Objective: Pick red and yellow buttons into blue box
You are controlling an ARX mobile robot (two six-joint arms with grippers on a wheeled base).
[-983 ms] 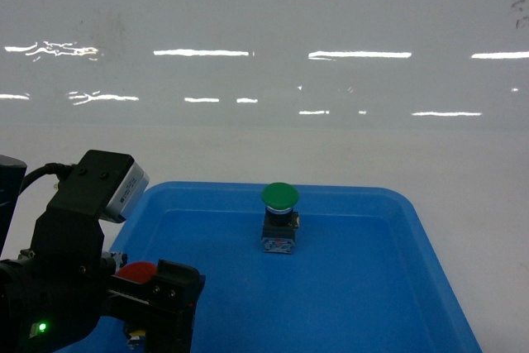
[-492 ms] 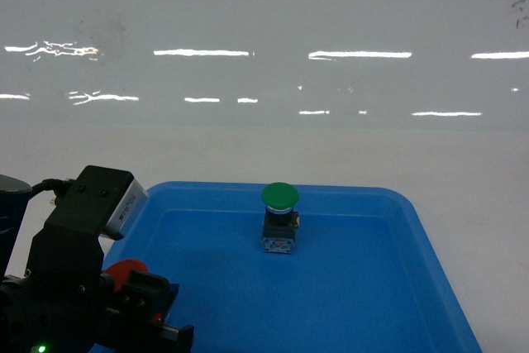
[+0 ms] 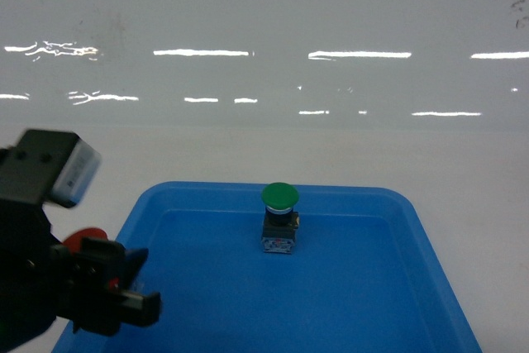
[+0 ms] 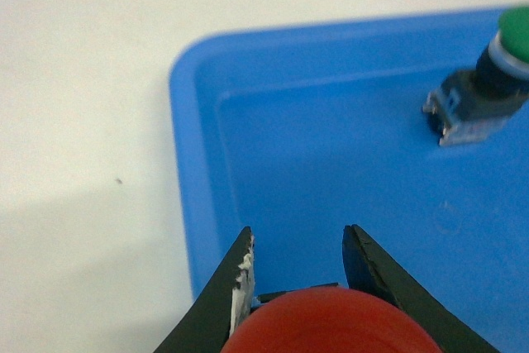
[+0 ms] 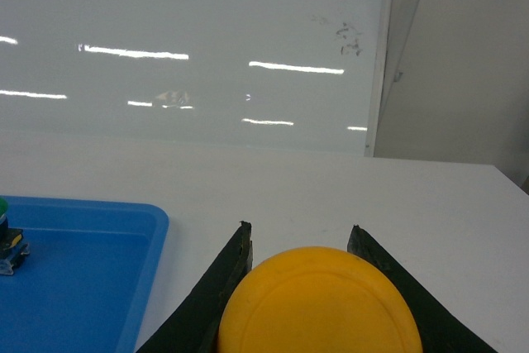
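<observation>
Closest in, the left gripper (image 4: 297,266) was clamped on the red button (image 4: 331,324): smooth matte red dome filling the bottom edge of the left wrist frame, black tapered fingers (image 4: 235,274) tight on either side, one fingertip chipped white. In the head view it sat at the lower left, red cap (image 3: 85,238) peeking out above the black gripper body, over the left rim of the shallow blue tray (image 3: 388,204).

The right gripper (image 5: 299,241) gripped the yellow button (image 5: 318,299) the same way: glossy yellow dome with a faint ring near its edge, low centre of the right wrist frame, held above the white table (image 5: 331,188). Switch blocks of both were hidden.

Farther back, the green button (image 3: 279,219) stood upright near the tray's back edge, round green cap on a black-and-clear block. The tray was smooth plastic with rounded corners.

Beyond, a glossy white wall (image 3: 264,31) showed streaks of reflected light.
</observation>
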